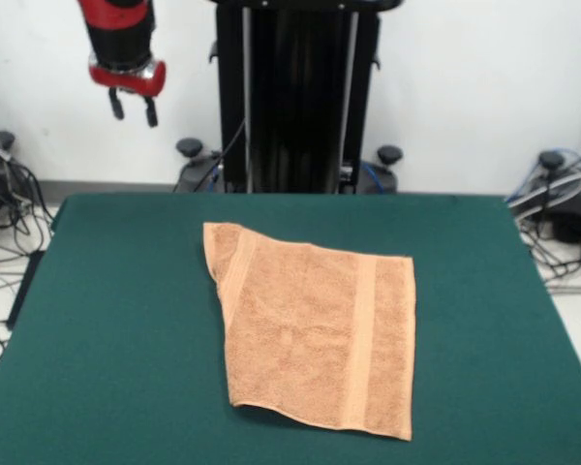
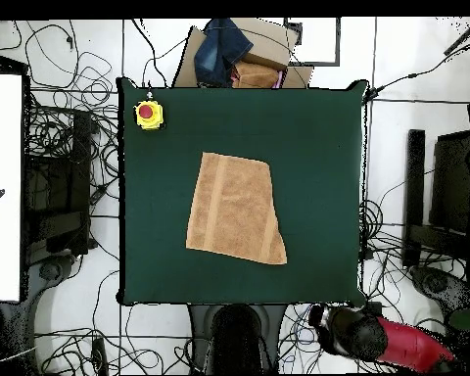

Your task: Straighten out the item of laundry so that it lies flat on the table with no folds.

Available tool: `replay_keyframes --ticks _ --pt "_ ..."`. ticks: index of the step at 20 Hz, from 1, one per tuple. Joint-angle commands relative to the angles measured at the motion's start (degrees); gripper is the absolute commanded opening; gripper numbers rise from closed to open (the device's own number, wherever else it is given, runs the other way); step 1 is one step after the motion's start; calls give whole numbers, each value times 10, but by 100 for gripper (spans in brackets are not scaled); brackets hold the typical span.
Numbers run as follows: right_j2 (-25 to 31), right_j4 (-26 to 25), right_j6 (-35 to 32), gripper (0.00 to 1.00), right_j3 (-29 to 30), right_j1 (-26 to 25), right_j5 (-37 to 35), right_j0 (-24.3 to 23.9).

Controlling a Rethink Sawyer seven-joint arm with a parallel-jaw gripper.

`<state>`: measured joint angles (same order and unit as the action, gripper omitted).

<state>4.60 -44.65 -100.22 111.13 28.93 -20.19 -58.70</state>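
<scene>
Pincer [image 1: 134, 107] is up high and off the surface [image 1: 116, 320] altogether, hanging in the air beyond the far left corner in the front view, two dark fingers [image 1: 151, 112] pointing down with a small gap between them, parted and holding nothing. From overhead the red arm [image 2: 396, 343] sits outside the surface's bottom right corner, over the cable-strewn floor.

Now the towel [image 1: 315, 329]: it lies near the middle of the green surface, well apart from the pincer, nothing touching it. Plenty of bare green all around it, with wide margins left and right and a narrower strip along the far edge in the front view. The near right corner of the towel stops well short of the near edge, which is out of view there.

Shape is not a clean rectangle. In the front view the right side runs straight with a band stripe [image 1: 360, 339] alongside it, while the left edge slants inward toward the near side, and the far left corner pokes out with its own stripe angled across it. That left side looks turned over on itself; how much is doubled I cannot tell.

Overhead, a yellow box with a red button [image 2: 148, 114] sits on the surface at the top left corner, well clear of the towel [image 2: 235, 208].
</scene>
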Motion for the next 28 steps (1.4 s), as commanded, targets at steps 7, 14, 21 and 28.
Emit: replay_keyframes --ticks 7,14,21,28 --pt "107 48 -26 100 -236 -107 -47 109" --pt "64 90 -92 100 -294 -143 -29 178" --pt "-3 151 -189 100 -294 -165 21 265" --pt "-42 210 -209 100 -307 -203 64 314"
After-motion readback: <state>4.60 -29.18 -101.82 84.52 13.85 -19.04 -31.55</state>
